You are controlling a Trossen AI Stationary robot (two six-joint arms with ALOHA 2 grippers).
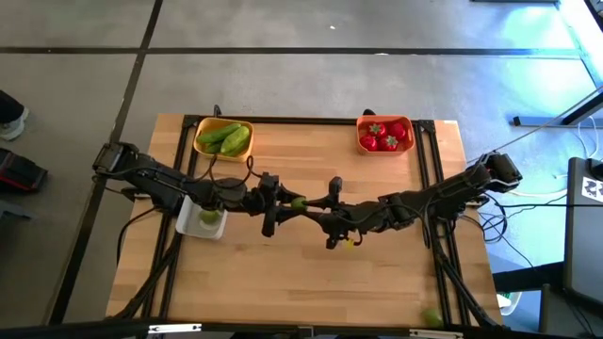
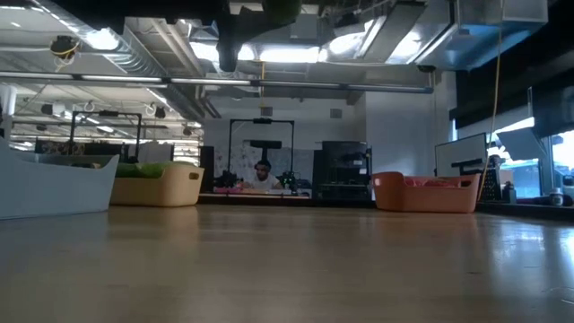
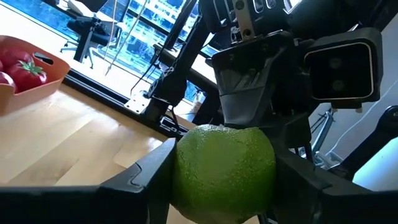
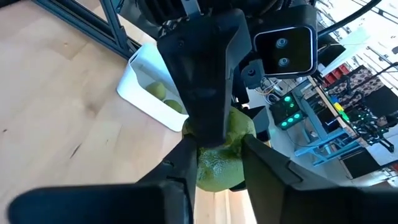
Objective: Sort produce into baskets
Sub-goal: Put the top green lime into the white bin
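A small round green piece of produce hangs in mid-air over the table's middle, between my two grippers. My left gripper reaches it from the table's left and my right gripper from the right, both about level; each is shut on it. The left wrist view shows it large, and the right wrist view shows it partly behind a left finger. The low view shows it at the top edge, high above the tabletop. My left gripper pinches the green piece between its two fingers, one on each of two opposite sides. The fingers come level from the table's left. The piece is lifted clear of the table. My right gripper pinches the same piece between its two fingers, touching its flanks. The fingers come from the table's right, slanting slightly down. One of its fingers rests on the piece's top in the left wrist view.
A whitish tray with green pieces stands under the left arm. A yellow basket of long green pieces stands at the far left, an orange basket of red pieces at the far right. One loose green piece lies near the front right corner.
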